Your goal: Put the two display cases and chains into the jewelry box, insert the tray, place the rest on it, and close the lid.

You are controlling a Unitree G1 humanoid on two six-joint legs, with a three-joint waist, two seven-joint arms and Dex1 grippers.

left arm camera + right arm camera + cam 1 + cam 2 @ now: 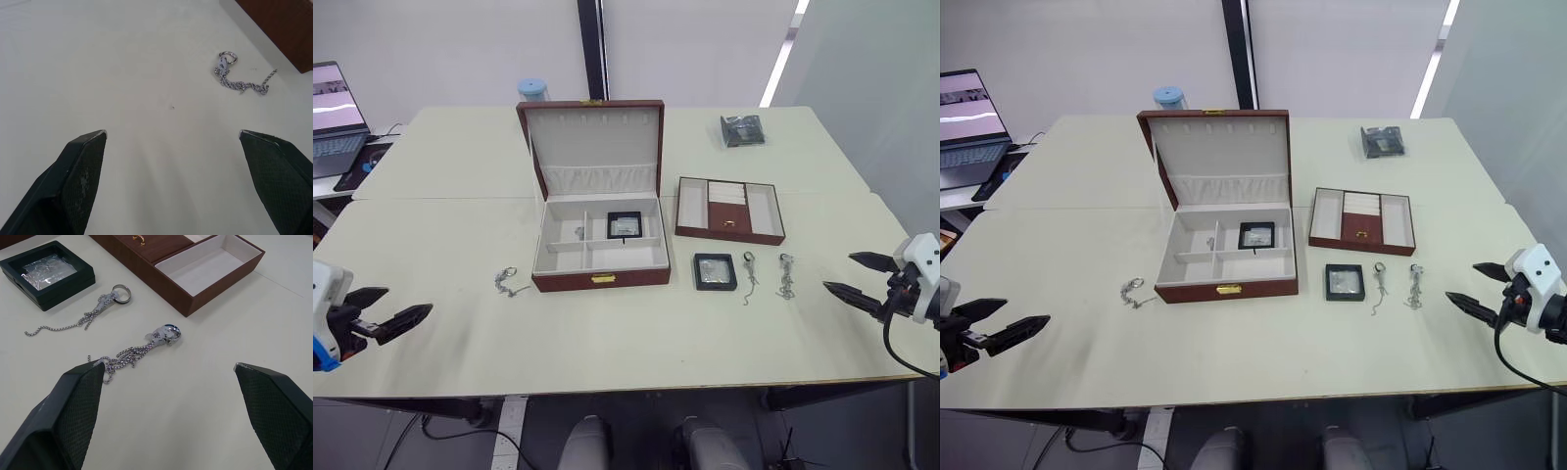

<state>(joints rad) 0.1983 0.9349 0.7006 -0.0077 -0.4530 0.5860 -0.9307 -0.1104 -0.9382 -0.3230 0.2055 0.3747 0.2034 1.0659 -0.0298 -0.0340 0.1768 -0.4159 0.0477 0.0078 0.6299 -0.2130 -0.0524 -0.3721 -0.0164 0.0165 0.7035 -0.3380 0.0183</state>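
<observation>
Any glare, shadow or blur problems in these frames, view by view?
Head views: even, soft light, faint shadows beside the jewelry box, a bright ceiling strip at upper right; small chains are hard to resolve. Left wrist view: chain fairly crisp, near fingers soft. Right wrist view: mild glare on the display case window.

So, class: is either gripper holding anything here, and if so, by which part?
Nothing is held. The left gripper and right gripper are both open and empty above the table.
</observation>
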